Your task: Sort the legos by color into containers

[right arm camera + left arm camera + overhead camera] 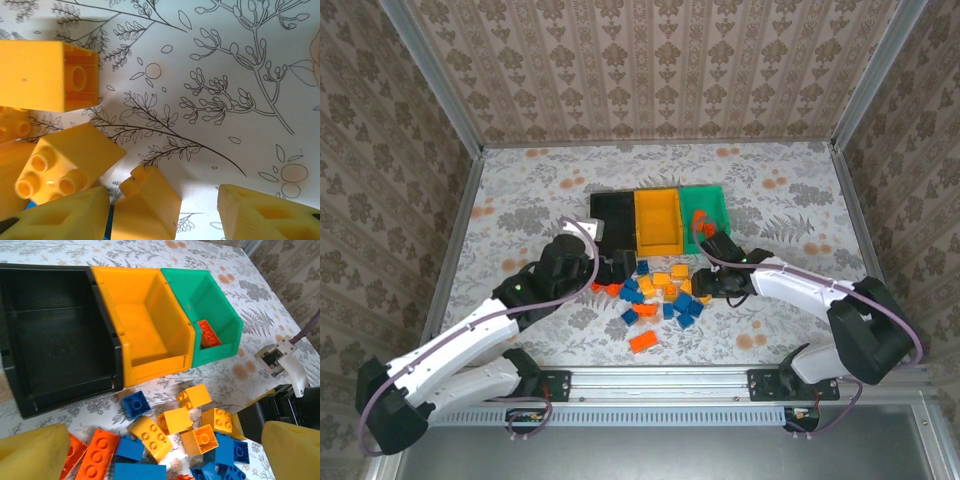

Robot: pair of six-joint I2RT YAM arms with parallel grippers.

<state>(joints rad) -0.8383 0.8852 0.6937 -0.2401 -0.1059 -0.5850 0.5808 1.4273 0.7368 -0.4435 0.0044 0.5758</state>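
One orange brick (209, 333) is lodged in the green bin (227, 315); the black bin (50, 315) and yellow bin (145, 325) are unfilled, and the legos (170, 432) are heaped before them. The left gripper (165, 447) is spread wide; the right gripper (162, 212) is parted around a yellow brick (147, 202).

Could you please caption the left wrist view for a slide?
Black bin, yellow bin and green bin in a row, one orange brick inside the green one, loose bricks scattered in front.

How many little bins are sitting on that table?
3, joined in a row: a black bin on the left, a yellow bin in the middle, a green bin on the right. None seems hidden.
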